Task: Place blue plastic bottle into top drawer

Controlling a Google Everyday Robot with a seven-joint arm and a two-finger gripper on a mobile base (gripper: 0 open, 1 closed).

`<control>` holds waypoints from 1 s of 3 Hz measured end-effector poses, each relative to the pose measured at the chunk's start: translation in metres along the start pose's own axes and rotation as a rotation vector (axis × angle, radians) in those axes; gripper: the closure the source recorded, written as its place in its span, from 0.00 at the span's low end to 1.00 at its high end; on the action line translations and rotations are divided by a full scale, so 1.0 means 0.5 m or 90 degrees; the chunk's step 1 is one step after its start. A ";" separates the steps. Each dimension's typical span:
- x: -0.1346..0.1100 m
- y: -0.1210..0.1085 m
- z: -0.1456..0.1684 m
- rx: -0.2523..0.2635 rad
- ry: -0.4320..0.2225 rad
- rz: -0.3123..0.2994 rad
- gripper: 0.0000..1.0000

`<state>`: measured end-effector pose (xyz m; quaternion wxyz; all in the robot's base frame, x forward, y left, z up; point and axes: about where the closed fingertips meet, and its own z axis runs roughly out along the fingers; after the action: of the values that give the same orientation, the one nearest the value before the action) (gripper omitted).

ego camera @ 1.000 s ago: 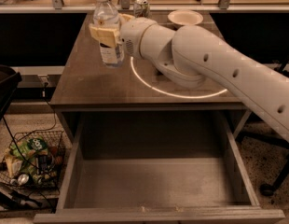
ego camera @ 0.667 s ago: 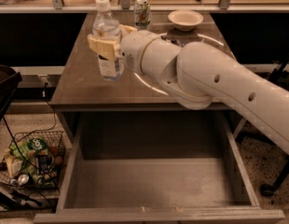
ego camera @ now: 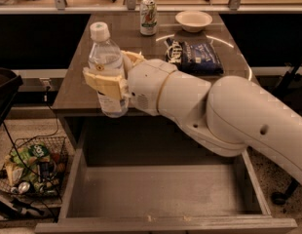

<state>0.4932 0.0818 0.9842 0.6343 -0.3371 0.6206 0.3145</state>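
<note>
Carrying phase, by my reading -- blue plastic bottle (ego camera: 106, 67) is held off the table (ego camera: 75, 91), roughly upright, white cap up, over the table's front-left edge and above the rear-left part of the open top drawer (ego camera: 156, 191); gripper (ego camera: 113, 74) is pinching the bottle at mid-body, one cream finger pad across the label on the near side, the other finger behind it; arm reaches in from the right.

Drawer is pulled out and its floor is bare; bottle not yet inside.

Next move, as a judgement: bring the bottle forward off the table edge, lower it to the drawer floor, then let go -- bottle is tall and the drawer sides low, so it may topple on release.

Writing: bottle label pale, print unreadable; green-and-white can (ego camera: 148, 16) and dark blue snack bag (ego camera: 195, 57) carry lettering I cannot read; pale bowl (ego camera: 193, 19) plain; wire basket (ego camera: 31, 172) of packets on the floor at left.
</note>
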 end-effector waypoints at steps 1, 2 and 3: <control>0.060 0.026 -0.110 -0.028 0.023 -0.013 1.00; 0.148 -0.016 -0.234 -0.011 0.047 -0.007 1.00; 0.253 -0.097 -0.319 0.030 0.055 0.013 1.00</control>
<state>0.4449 -0.0790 0.8592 0.6111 -0.3292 0.6582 0.2915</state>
